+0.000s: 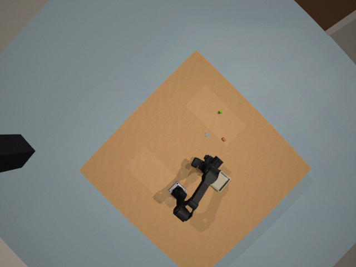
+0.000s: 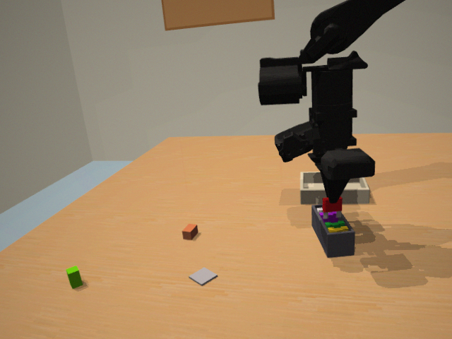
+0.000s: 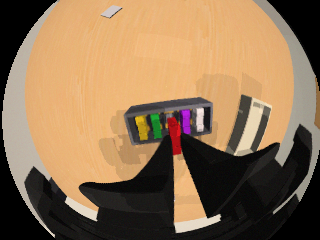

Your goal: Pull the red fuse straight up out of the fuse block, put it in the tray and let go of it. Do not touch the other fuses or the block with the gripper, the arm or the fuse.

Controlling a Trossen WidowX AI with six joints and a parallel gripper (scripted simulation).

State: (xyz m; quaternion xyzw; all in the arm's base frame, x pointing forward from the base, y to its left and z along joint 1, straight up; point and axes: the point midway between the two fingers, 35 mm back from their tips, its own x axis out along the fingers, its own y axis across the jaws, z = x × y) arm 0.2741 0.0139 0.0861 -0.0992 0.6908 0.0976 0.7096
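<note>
My gripper (image 2: 332, 200) (image 3: 175, 138) points down and is shut on the red fuse (image 2: 332, 205) (image 3: 174, 136). The fuse is upright just above the fuse block (image 2: 340, 245) (image 3: 170, 106), its pale prongs showing below its body. The dark slot beneath it lies between the green fuse (image 2: 334, 224) (image 3: 156, 126) and the purple fuse (image 2: 329, 217) (image 3: 185, 122). A yellow fuse (image 2: 337, 229) (image 3: 142, 128) and a white fuse (image 3: 200, 120) sit at the block's ends. The beige tray (image 1: 221, 181) stands beside the block, right of it in the wrist view.
An orange block (image 1: 223, 139) (image 2: 189, 232), a bright green block (image 1: 219, 112) (image 2: 74, 277) and a flat grey tile (image 1: 207, 134) (image 2: 203, 276) (image 3: 111, 11) lie apart from the fuse block. In the overhead view the arm hides the fuse block and part of the tray.
</note>
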